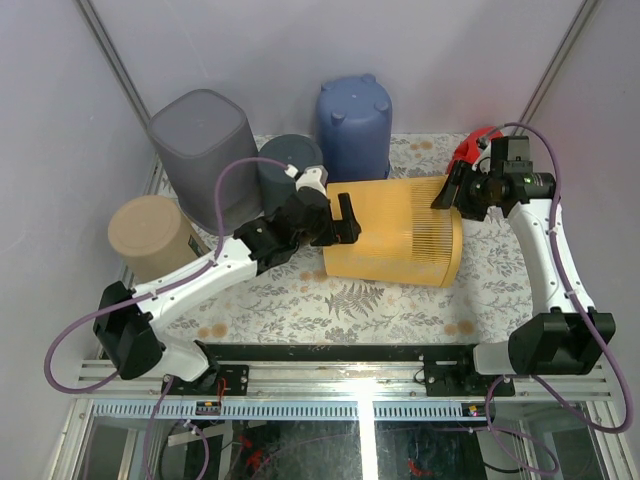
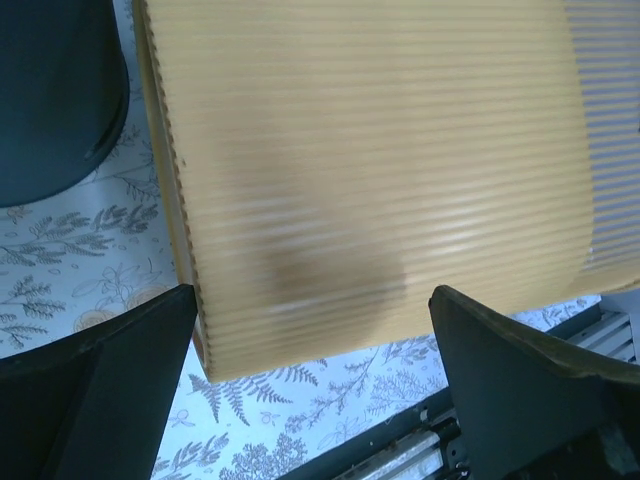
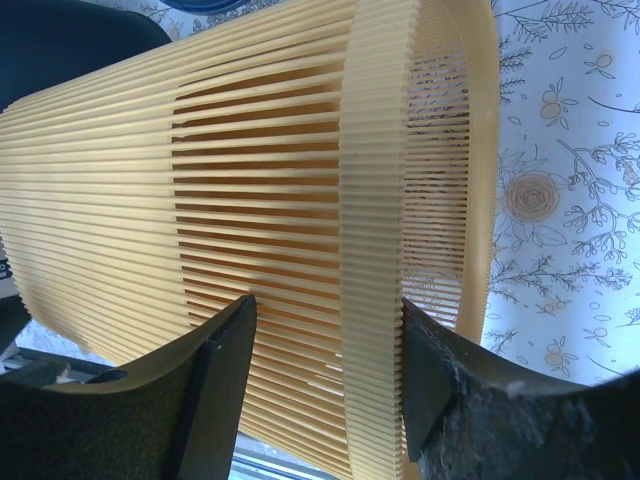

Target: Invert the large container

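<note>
The large container is a yellow slatted basket (image 1: 395, 232) lying on its side in the middle of the flower-patterned table. Its closed end points left and its open rim points right. My left gripper (image 1: 342, 222) is open at the closed end; in the left wrist view its jaws (image 2: 315, 350) stand wide apart, with the basket's wall (image 2: 380, 170) just beyond them. My right gripper (image 1: 447, 190) is open at the upper rim end. In the right wrist view its jaws (image 3: 325, 350) straddle a solid band of the basket's wall (image 3: 250, 150) without closing on it.
A grey bin (image 1: 205, 150) and a blue bin (image 1: 355, 125) stand upside down at the back. A dark bin (image 1: 287, 165) stands between them and also shows in the left wrist view (image 2: 50, 90). A tan bin (image 1: 150, 235) lies at the left. The metal rail (image 1: 350, 355) runs along the front.
</note>
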Controlling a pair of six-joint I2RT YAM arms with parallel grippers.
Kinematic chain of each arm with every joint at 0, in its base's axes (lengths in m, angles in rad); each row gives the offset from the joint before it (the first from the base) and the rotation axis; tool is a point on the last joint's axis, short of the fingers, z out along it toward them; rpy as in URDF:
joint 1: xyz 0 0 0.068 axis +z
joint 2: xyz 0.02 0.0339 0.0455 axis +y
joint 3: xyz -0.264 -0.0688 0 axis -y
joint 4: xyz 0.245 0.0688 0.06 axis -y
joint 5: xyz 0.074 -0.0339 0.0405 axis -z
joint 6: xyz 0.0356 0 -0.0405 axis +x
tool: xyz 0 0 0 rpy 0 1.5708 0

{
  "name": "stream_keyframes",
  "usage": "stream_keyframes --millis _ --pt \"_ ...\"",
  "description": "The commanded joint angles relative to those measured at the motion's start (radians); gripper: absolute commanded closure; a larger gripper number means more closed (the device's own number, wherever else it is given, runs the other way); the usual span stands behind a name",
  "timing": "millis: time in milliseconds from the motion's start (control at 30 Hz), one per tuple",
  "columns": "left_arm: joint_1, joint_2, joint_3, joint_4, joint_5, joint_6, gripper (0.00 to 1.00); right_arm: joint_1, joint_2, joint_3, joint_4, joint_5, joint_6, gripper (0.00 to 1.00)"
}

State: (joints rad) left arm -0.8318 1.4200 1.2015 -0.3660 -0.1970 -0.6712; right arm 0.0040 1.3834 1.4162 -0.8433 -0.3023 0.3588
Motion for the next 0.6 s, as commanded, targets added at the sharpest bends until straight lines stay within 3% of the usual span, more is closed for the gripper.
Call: stream_keyframes --millis 0,567 --pt "0.047 0.025 0.063 0.022 -0.006 0.039 0.00 0.014 -0.050 0.015 -0.057 0.034 -0.025 0.38" --pt "0.072 0.134 0.124 0.078 0.079 0.053 0.00 0.077 -0.089 0.055 -0.150 0.170 -0.026 0.34"
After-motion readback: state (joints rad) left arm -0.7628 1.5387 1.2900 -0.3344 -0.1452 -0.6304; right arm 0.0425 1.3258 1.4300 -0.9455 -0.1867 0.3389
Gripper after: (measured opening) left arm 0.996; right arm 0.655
